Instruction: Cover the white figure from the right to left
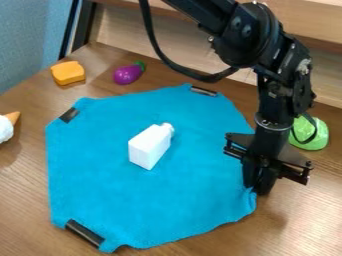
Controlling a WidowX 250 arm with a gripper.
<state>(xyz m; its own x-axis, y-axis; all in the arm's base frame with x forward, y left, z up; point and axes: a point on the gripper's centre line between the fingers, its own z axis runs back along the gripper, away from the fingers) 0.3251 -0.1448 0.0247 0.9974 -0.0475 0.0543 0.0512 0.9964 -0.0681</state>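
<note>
The jaws point down at the right edge of the cloth [150, 205], drawn nearly together, and look to have a small pinch of the fabric between their tips. How much they have caught cannot be told.

That thin hold is the likeliest trouble: if only the very border is caught, it may slip out as the cloth is lifted. Carried too low, the fold could push into the figure [148, 146] and slide it or roll it leftward instead of passing over it. Too short a carry would leave the figure's far left side bare, since it sits some way in from the gripped edge. The black strips, one at the top [204, 91], one at the upper left [69, 115] and one at the lower left [85, 233], may be holding the cloth down; if any is loose, a hard pull could drag the whole sheet across the tabletop [23, 210], figure and all.

The figure is uncovered, near the middle of the cloth, and seems to lie on its side with its neck toward the upper right. From the jaws it is to the left and a little farther up the view, well apart, with flat cloth between.
</note>
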